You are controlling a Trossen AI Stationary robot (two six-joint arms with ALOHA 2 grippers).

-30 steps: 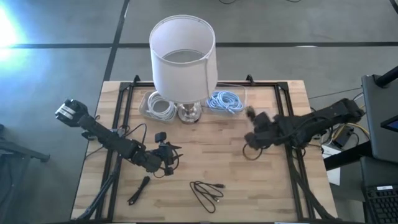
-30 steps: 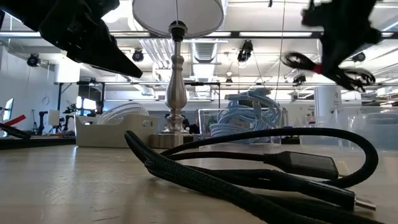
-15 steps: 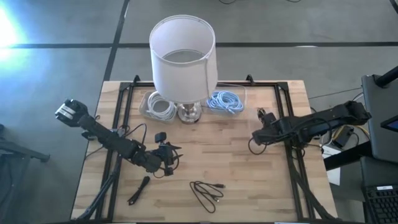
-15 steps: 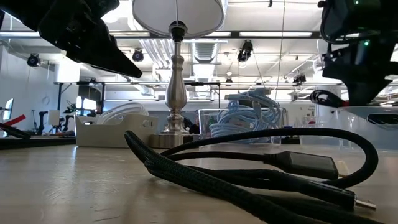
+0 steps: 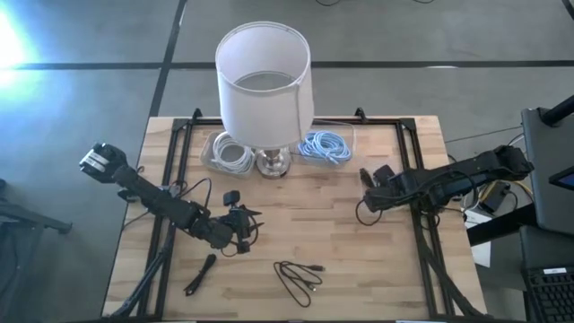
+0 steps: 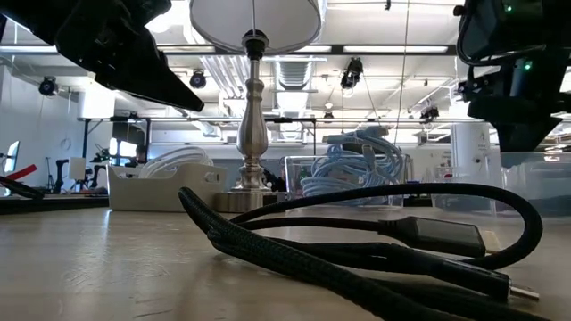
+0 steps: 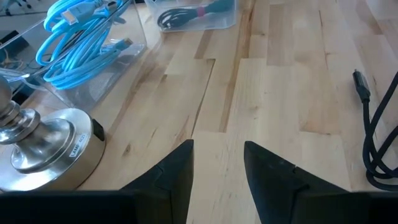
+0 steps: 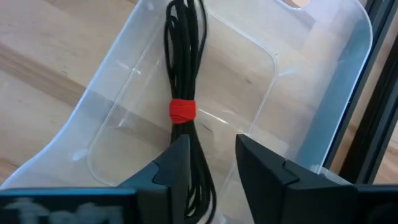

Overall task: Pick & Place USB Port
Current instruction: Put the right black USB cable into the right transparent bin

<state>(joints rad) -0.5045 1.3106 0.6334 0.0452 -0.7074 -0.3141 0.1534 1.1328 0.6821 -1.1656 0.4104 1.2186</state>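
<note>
Spanning pale wood planks, the worktop stands in a ceiling-lit workshop. One lamp; two arms. Right tool stands parted above one clear bin holding one red-banded black cable. Left tool hangs parted, holding nothing.

1. You see two dark, slim, jointed arms, the left arm and the right arm.
2. Your left arm's base end is dark.
3. Each wrist view shows you two matte black, wedge-shaped fingers.
</note>
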